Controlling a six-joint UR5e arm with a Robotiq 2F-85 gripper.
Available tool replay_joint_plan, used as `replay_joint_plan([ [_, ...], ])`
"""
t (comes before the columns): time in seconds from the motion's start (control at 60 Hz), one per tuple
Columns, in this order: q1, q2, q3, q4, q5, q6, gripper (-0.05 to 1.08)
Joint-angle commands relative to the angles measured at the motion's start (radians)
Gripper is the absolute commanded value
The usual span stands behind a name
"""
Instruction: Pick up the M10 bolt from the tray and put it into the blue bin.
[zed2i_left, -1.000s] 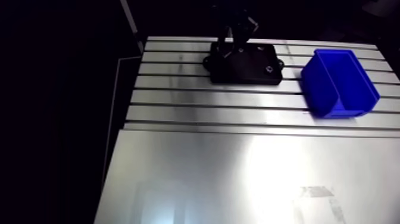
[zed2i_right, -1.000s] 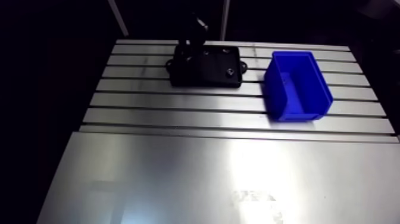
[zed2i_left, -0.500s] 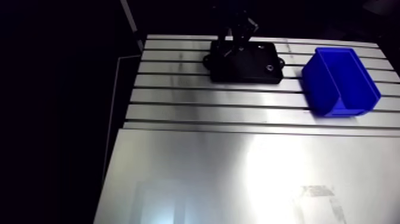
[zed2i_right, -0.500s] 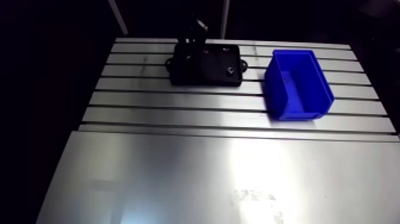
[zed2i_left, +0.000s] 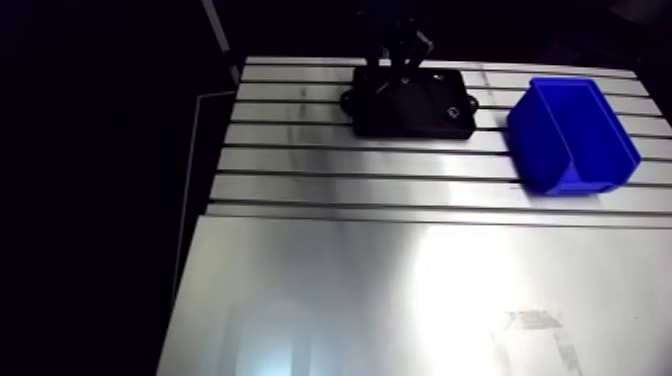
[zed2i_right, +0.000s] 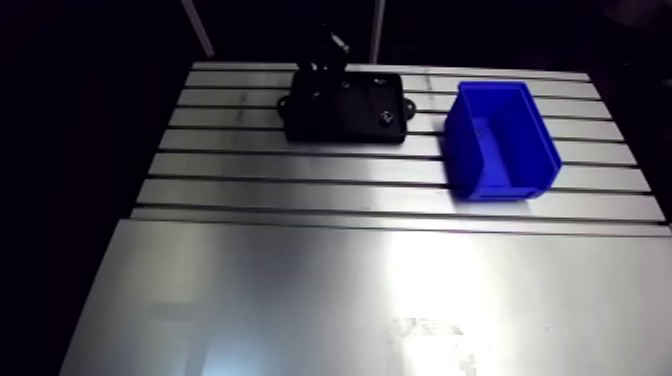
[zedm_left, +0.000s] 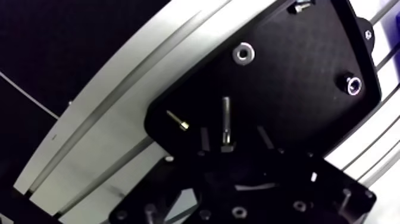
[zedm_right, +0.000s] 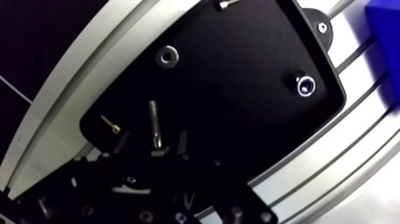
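Note:
A black tray (zed2i_left: 420, 108) lies at the far side of the slotted table, and a blue bin (zed2i_left: 575, 140) stands to its right. In the wrist view a long silver M10 bolt (zedm_left: 226, 119) lies flat on the tray (zedm_left: 297, 71), pointing away from the wrist. My gripper (zedm_left: 233, 138) hangs low over the tray's left part, open. Its dark fingers (zedm_left: 204, 138) stand on either side of the bolt's head end without touching it. In the arm view the gripper (zed2i_right: 318, 68) shows only as a dark shape above the tray.
Other small parts sit on the tray: a short brass-tipped screw (zedm_left: 177, 121) beside the bolt, a washer (zedm_left: 243, 53) ahead of it, a shiny nut (zedm_left: 353, 85) near the far corner. The table's edge (zedm_left: 89, 125) runs close beside the tray. A smooth metal plate (zed2i_left: 400, 300) covers the table's near half.
The arm view has shifted a little, so the camera moved. The gripper stays over the tray's left part; tray, bolt and bin have not moved.

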Motion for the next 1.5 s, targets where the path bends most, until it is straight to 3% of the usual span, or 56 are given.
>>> replay_joint_plan([
  [0.017,-0.001,0.001,-0.001,-0.005,-0.001,0.000,0.52],
  [1.5,-0.006,0.018,0.000,-0.013,-0.004,0.000,0.57],
])
